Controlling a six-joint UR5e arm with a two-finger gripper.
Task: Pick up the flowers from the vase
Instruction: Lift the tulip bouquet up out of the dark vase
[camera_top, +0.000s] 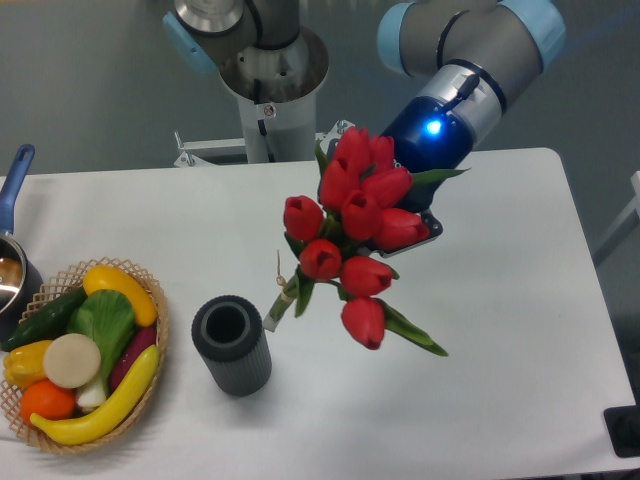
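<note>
Flowers (352, 240) out of the vase (231, 344), carried in the air above the middle of the table (520, 330), up and to the right of the vase mouth. Cut stem ends (277, 312) just beside the vase rim but outside it, apparently clear; mouth shows dark and empty.

Gripper (425, 222) mostly hidden behind the buds; only a dark edge visible right of the bunch. Fingers not seen directly, so closure cannot be read from the view, though with nothing else supporting the bunch it is probably clamped in the gripper.

Long axis of the bunch tilted: stem ends low and left toward the vase, heads high and right toward the wrist with the blue light. Grip appears to sit among the upper leaves, behind the heads.

Judgement: lift essentially achieved; any further move only needs the stems kept off the vase rim.

White tabletop, vase near the front edge, left of centre. Wicker basket (155, 300) of toy produce at the front-left corner, blue-handled pot (12, 250) cut off by the left edge. Grey wall behind.
</note>
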